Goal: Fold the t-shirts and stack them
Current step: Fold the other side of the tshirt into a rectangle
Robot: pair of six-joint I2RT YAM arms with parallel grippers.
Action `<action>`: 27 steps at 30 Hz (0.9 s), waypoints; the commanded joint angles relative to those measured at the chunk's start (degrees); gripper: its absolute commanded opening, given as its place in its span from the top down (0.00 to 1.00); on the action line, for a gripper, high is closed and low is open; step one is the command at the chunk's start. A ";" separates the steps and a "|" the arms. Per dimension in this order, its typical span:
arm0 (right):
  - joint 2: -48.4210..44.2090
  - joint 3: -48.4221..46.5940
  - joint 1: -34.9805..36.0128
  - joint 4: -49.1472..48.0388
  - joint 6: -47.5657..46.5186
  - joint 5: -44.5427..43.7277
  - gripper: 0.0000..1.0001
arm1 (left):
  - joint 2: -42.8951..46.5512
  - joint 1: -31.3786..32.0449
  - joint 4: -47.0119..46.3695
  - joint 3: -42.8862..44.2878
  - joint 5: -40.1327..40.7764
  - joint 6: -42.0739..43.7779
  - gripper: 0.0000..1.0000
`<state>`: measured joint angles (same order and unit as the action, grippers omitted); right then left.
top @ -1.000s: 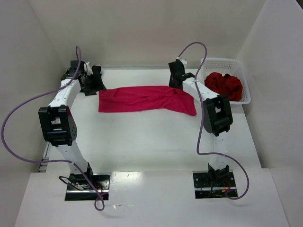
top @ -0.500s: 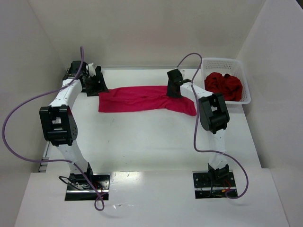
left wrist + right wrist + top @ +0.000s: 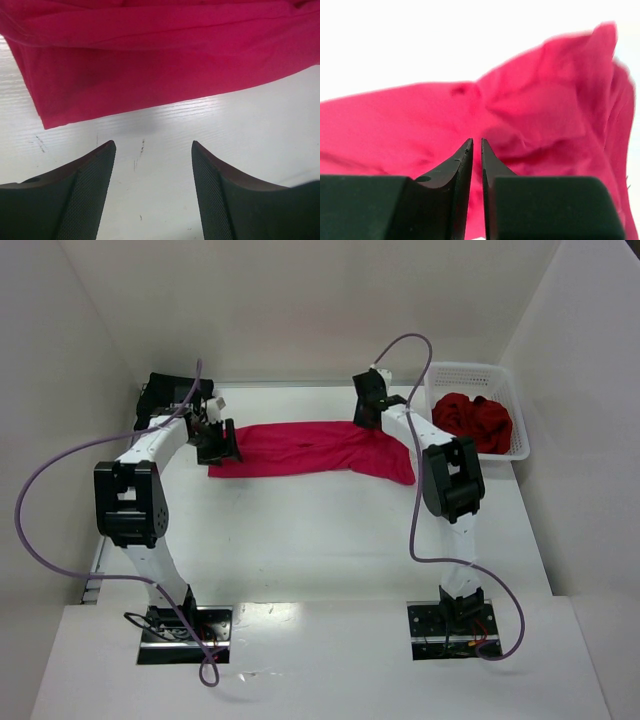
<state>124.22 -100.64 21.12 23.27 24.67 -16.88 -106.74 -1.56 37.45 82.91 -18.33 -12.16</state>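
Note:
A bright crimson-pink t-shirt (image 3: 300, 448) lies folded in a long strip across the back of the table. My left gripper (image 3: 218, 443) is at its left end. In the left wrist view it (image 3: 152, 145) is open over bare table, and the shirt's edge (image 3: 150, 60) lies just ahead of the fingertips. My right gripper (image 3: 366, 412) hovers at the far edge of the shirt's right part. In the right wrist view its (image 3: 475, 141) fingers are nearly together with only a thin slit. The shirt (image 3: 530, 110) is blurred behind them, and I see no cloth pinched between the tips.
A white lattice basket (image 3: 520, 430) stands at the back right and holds crumpled darker red t-shirts (image 3: 478, 420). White walls close in the table at the back and on both sides. Purple cables loop from both arms.
My left gripper came forward and right from the back-left corner to the shirt's left end. My right gripper dipped over the shirt with wider jaws, then drew back and closed.

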 commanded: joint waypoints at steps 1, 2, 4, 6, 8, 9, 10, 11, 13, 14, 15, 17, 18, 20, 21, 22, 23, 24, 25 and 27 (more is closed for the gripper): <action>1.72 -6.13 0.32 -2.79 -2.34 -3.33 0.84 | -0.31 1.47 0.08 0.05 -0.31 0.92 0.30; 1.72 -6.93 0.32 -2.79 -2.34 -3.33 0.84 | -0.31 2.08 0.08 0.58 0.22 0.91 0.30; 3.04 -8.17 0.32 -2.79 -2.34 -3.33 0.80 | -1.45 2.70 0.08 0.58 1.00 0.30 0.30; 3.04 -8.17 0.32 -3.40 -2.96 -2.19 0.77 | -2.15 3.23 -0.45 1.20 2.07 -0.40 0.34; 3.66 -8.95 0.32 -2.71 -2.96 -1.48 0.72 | -2.77 3.84 -0.45 1.72 3.47 -1.01 0.35; 4.27 -9.57 0.32 -1.83 -2.35 -1.48 0.67 | -2.77 3.85 -0.45 1.72 3.47 -1.02 0.35; 4.27 -9.57 0.32 -0.26 -2.34 -2.27 0.60 | -2.77 3.85 -0.45 1.72 3.47 -1.02 0.35; 4.27 -9.05 0.32 0.46 -2.34 -2.97 0.54 | -2.77 3.85 -0.45 1.72 4.00 -1.54 0.35; 1.73 -6.25 0.32 1.07 -1.81 -3.76 0.48 | -2.77 3.85 -0.45 2.25 4.00 -1.55 0.35; 0.77 -4.76 0.32 1.08 -1.81 -4.29 0.46 | -2.77 3.85 -0.45 2.25 4.52 -1.55 0.35; -0.98 -2.04 0.32 1.08 -1.81 -4.30 0.41 | -3.30 3.85 -0.45 2.25 4.53 -1.55 0.35; -2.31 0.26 0.32 1.08 -0.59 -4.91 0.37 | -3.30 3.85 -0.45 2.25 5.14 -2.07 0.35; -2.32 1.66 0.32 1.08 -0.58 -4.91 0.37 | -3.91 3.85 -0.45 2.25 5.75 -2.68 0.35; -3.02 2.20 0.32 1.69 0.99 -4.91 0.36 | -3.92 3.85 -0.45 2.25 8.46 -3.92 0.37; -3.63 2.20 0.32 1.69 1.00 -4.91 0.36 | -3.92 3.85 -0.45 2.25 9.44 -3.92 0.39; -3.64 2.20 0.32 1.69 1.52 -4.30 0.36 | -3.92 3.85 -0.45 2.25 10.49 -4.53 0.41; -4.16 2.81 0.32 1.69 1.53 -4.30 0.36 | -3.92 3.85 0.16 2.25 11.72 -5.23 0.44; -4.17 3.43 0.32 1.69 2.13 -4.30 0.36 | -4.61 3.85 0.17 2.86 13.39 -5.24 0.49; -4.17 3.43 0.32 1.09 2.14 -3.60 0.36 | -5.14 3.85 0.86 2.87 14.10 -5.24 0.51; -4.17 4.22 0.32 1.08 2.75 -3.07 0.36 | -5.67 3.85 1.66 2.87 15.68 -5.24 0.56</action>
<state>124.38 -97.32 21.12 24.93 25.41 -19.64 -110.76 2.35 37.54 83.81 -7.16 -15.97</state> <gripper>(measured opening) 0.637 0.464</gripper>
